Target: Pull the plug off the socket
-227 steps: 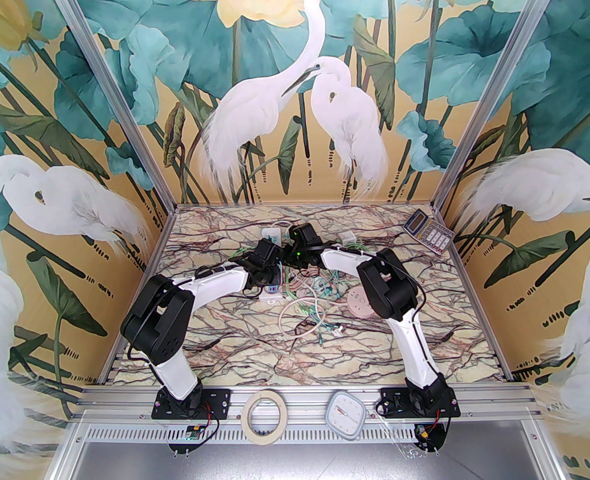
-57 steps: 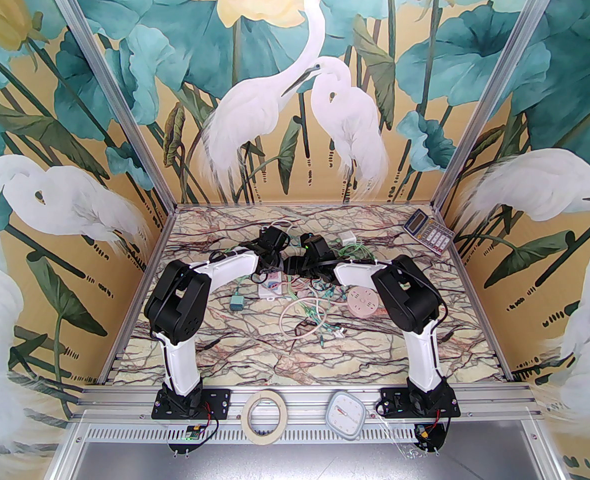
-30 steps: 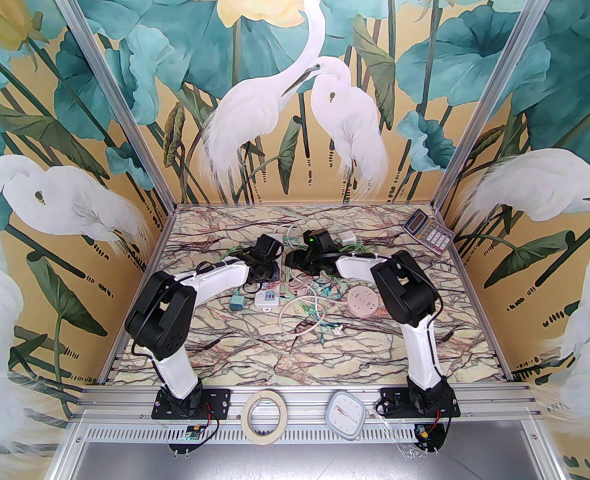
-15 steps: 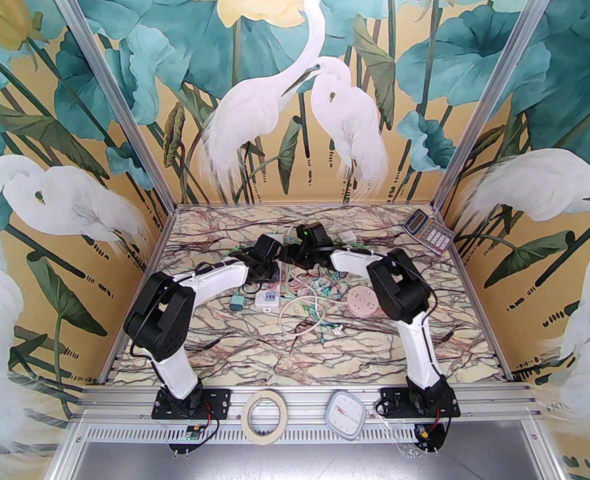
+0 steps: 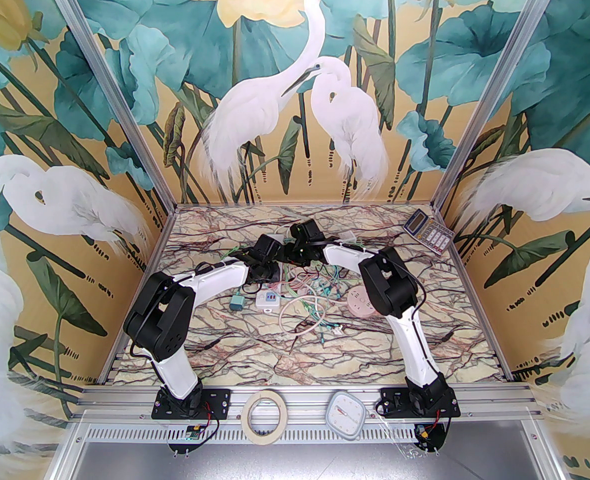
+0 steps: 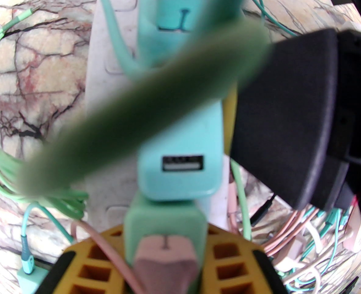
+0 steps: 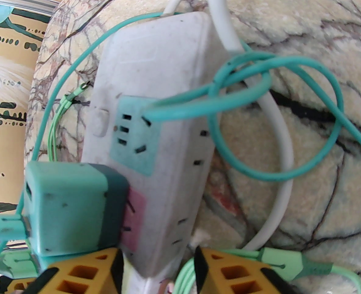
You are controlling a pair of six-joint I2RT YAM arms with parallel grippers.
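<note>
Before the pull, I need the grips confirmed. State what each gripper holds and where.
Left gripper clamps the mint-green plug by its sides. Right gripper straddles the white power strip toward its far end; a firm grip cannot be told.

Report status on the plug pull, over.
Left gripper shut on mint plug, which looks seated in the strip. Right gripper straddles the strip end, contact unclear. Green cable lies across the strip.

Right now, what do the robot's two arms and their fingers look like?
Both the left arm and right arm have white links between bulky black joints, with thin black cables running alongside. The left fingers and right fingers are yellow-orange lattice blocks edged with black pads.
</note>
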